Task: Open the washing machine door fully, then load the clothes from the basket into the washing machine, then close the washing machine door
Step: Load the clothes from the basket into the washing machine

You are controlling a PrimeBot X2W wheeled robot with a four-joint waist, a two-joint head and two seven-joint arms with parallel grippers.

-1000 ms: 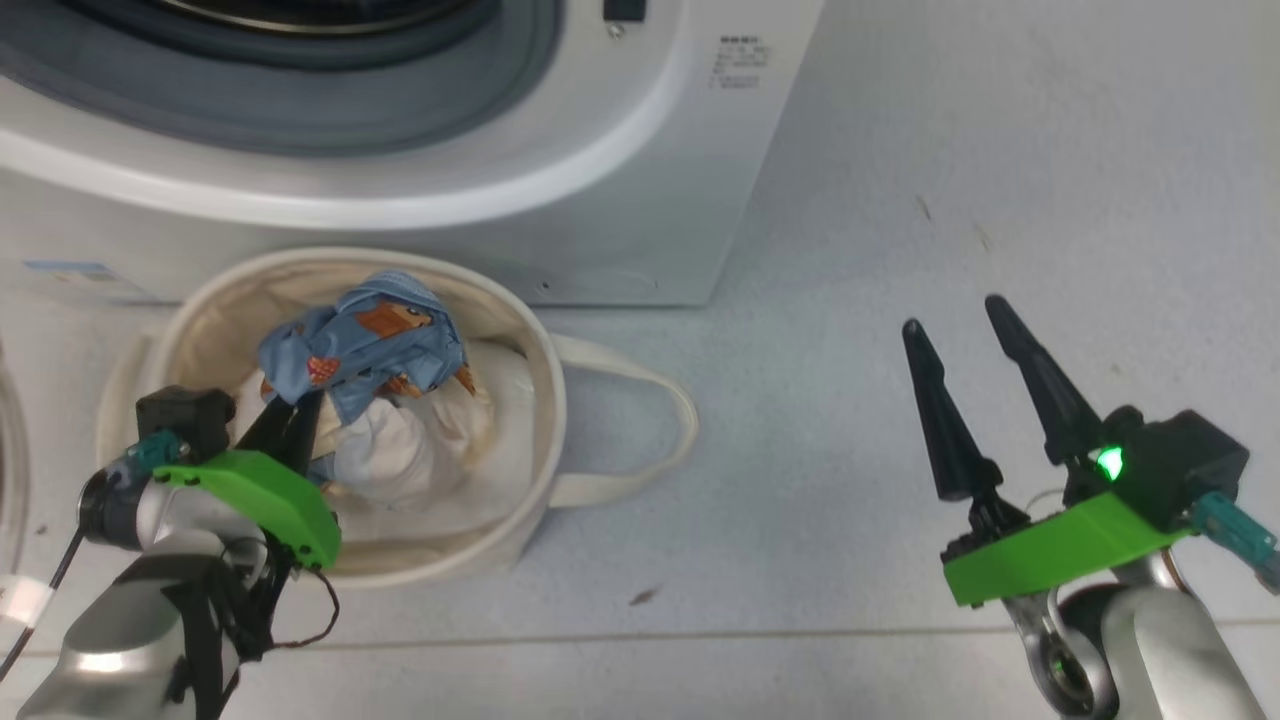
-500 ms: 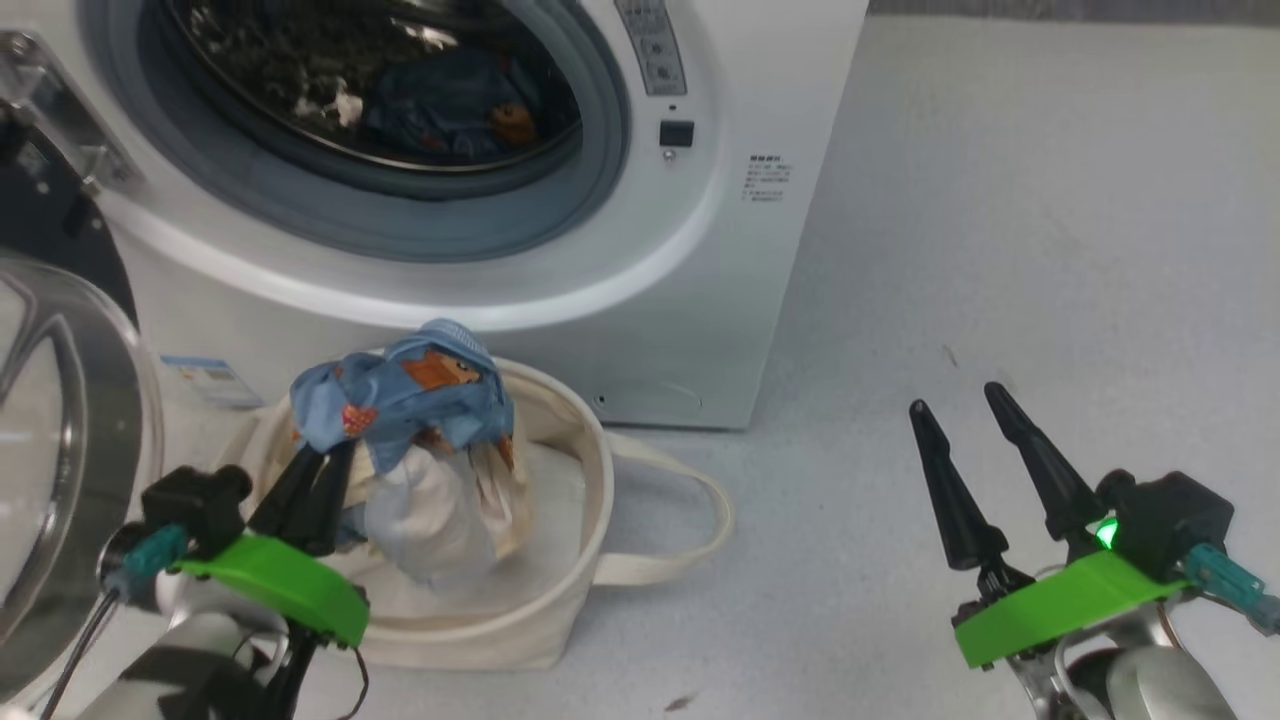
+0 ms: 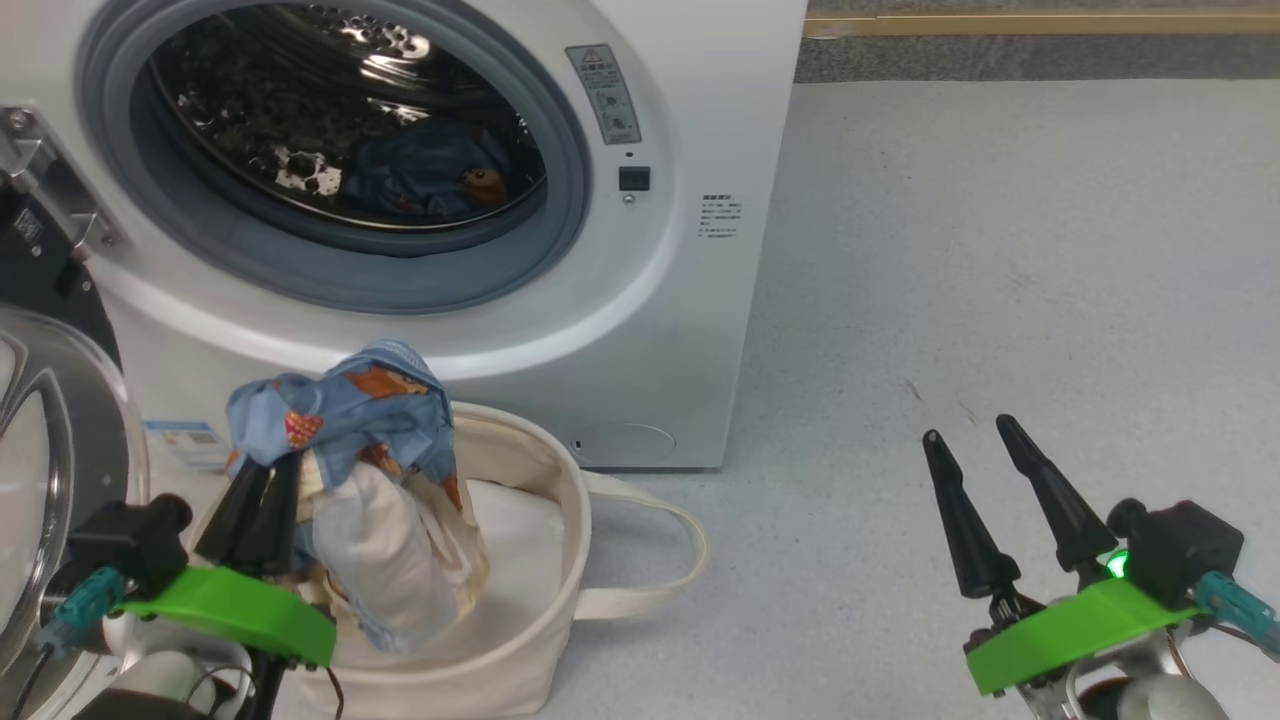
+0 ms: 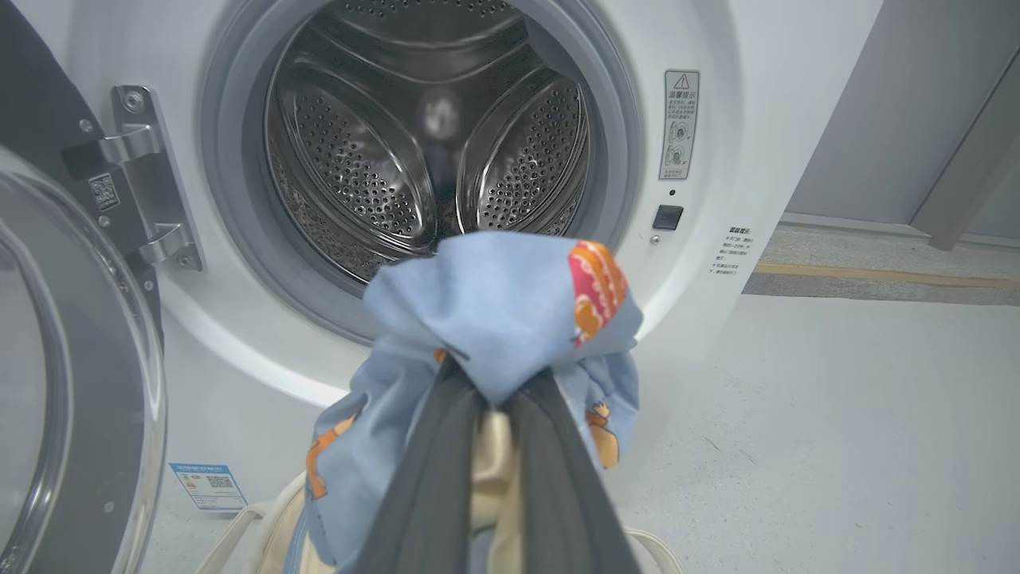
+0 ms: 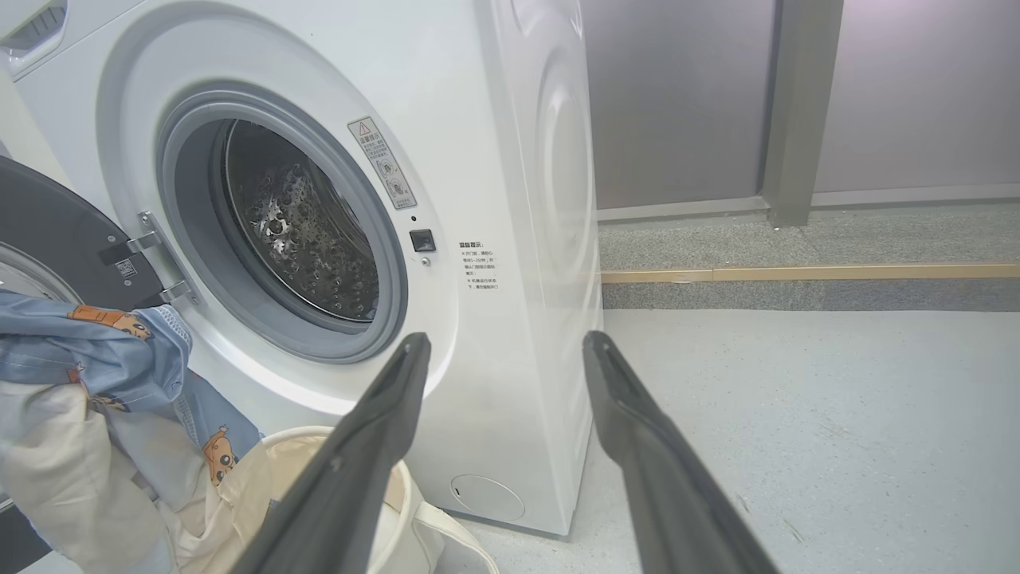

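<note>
My left gripper (image 3: 262,478) is shut on the clothes (image 3: 340,400), a light-blue printed bundle with a cream-white piece hanging below it. The bundle is lifted partly out of the basket (image 3: 562,470), its lower end still inside the tub. In the left wrist view the clothes (image 4: 494,303) drape over my closed gripper (image 4: 488,391), in front of the drum mouth. The washing machine (image 3: 660,330) stands behind the basket, and another blue garment (image 3: 430,170) lies in its drum. The washing machine door (image 3: 60,430) is swung open at the left. My right gripper (image 3: 967,428) is open and holds nothing, low at the right over the floor.
Bare grey floor (image 3: 1000,250) stretches right of the machine, bounded by a yellow strip (image 3: 1040,22) along the far wall. One basket strap handle (image 3: 660,520) sticks out to the right. A small blue label sticker (image 3: 185,438) sits low on the machine front.
The head camera has tilted up, bringing the drum and door into view. My left gripper has raised the clothes bundle higher out of the basket. The right gripper stays open.
</note>
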